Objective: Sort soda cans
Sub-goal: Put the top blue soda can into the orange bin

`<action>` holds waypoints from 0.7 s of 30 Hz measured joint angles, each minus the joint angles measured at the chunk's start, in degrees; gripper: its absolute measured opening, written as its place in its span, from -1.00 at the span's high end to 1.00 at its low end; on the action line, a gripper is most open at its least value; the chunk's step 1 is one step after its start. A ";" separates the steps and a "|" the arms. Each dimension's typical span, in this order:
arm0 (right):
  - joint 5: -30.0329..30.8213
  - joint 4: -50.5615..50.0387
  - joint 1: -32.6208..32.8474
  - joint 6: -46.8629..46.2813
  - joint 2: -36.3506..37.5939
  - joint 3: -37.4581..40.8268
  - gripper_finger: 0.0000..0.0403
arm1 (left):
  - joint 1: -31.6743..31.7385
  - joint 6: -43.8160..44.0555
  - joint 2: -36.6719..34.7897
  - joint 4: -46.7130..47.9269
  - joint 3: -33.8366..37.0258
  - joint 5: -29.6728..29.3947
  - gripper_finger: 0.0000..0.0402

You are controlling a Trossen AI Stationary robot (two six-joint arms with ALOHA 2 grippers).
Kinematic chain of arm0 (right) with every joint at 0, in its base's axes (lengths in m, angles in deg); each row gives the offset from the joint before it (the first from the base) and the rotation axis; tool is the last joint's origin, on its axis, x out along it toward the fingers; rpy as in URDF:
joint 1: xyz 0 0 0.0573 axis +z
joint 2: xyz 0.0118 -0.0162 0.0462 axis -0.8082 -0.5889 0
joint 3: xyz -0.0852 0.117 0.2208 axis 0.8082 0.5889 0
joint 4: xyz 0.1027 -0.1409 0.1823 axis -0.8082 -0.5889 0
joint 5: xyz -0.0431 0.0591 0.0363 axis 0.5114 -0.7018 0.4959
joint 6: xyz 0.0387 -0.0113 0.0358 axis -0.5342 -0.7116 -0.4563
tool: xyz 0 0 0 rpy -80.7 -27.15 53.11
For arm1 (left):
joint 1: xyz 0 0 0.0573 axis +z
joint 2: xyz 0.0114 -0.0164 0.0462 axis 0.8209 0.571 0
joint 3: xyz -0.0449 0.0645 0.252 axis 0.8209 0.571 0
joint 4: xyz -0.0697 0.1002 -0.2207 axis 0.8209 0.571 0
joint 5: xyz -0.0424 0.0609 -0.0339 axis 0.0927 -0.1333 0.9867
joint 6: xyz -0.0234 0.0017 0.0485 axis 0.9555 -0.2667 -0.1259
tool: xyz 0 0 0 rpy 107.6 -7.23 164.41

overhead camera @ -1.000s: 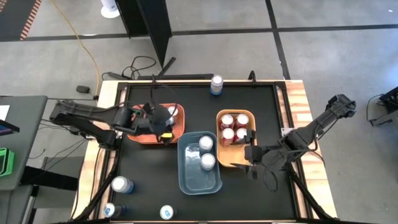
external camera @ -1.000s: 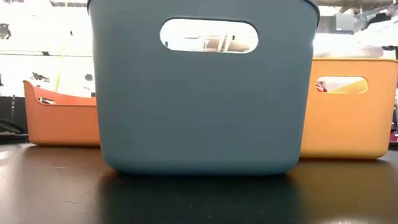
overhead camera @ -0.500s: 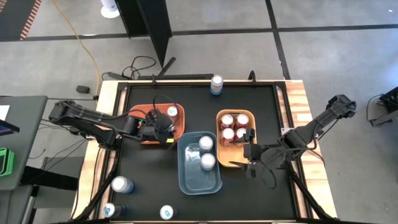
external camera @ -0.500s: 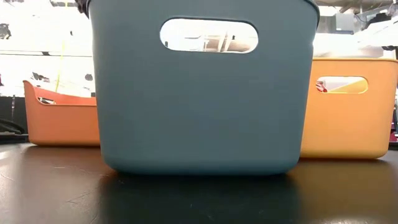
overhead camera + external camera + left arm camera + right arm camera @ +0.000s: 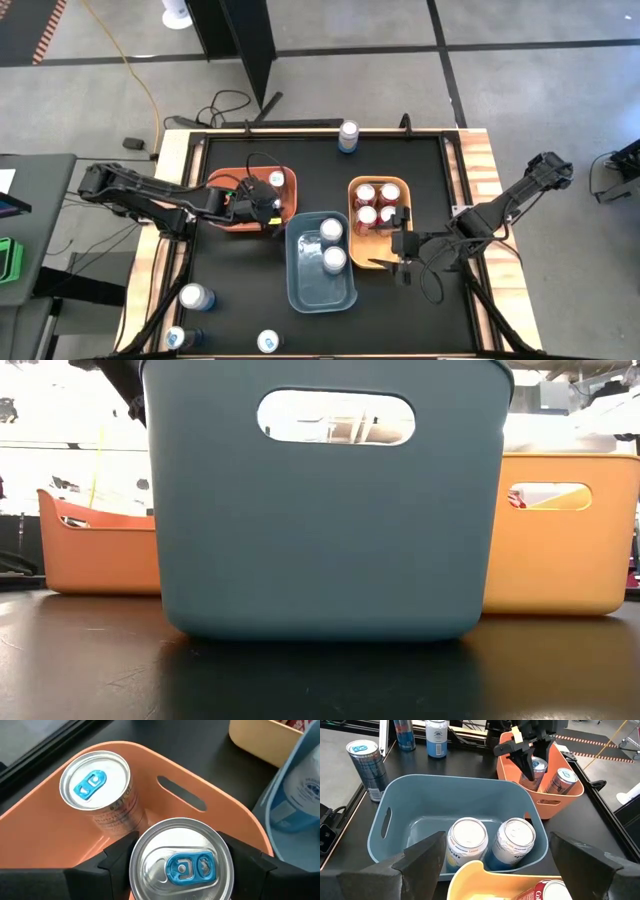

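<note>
My left gripper [image 5: 264,207] is shut on a silver soda can with a blue tab [image 5: 180,865], low inside the orange bin [image 5: 228,216]. A second silver can [image 5: 95,785] stands upright in that bin beside it. Two white cans [image 5: 332,245] stand in the blue bin [image 5: 318,285], and red cans [image 5: 377,205] fill the yellow bin [image 5: 352,232]. Near the yellow bin's front right corner my right gripper [image 5: 388,262] hangs open above the table, with nothing between its fingers. My left gripper pinches the can's round side wall just below its rim [image 5: 137,851], one finger [image 5: 117,862] on each side. The fingers slant down from the table's left. The can stays upright inside the orange bin; what its bottom rests on is hidden.
Loose cans stand on the black table: one at the far edge [image 5: 348,135] and three near the front left corner [image 5: 195,297], [image 5: 178,338], [image 5: 268,342]. The three bins stand close together mid-table; the blue bin's wall [image 5: 320,530] fills the low view.
My left gripper has gone down into the orange bin with the silver can, which stays upright beside the other can. My right gripper has kept still.
</note>
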 joint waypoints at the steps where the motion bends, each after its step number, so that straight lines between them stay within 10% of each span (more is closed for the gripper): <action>1: 0.02 -0.01 0.00 0.07 0.00 0.00 -0.83 | 0.25 -0.06 0.00 -0.54 0.31 0.02 -0.15; 21: 0.00 -0.28 0.00 0.07 0.00 0.02 -0.83 | 4.02 -4.75 6.10 -8.77 0.21 3.88 -0.15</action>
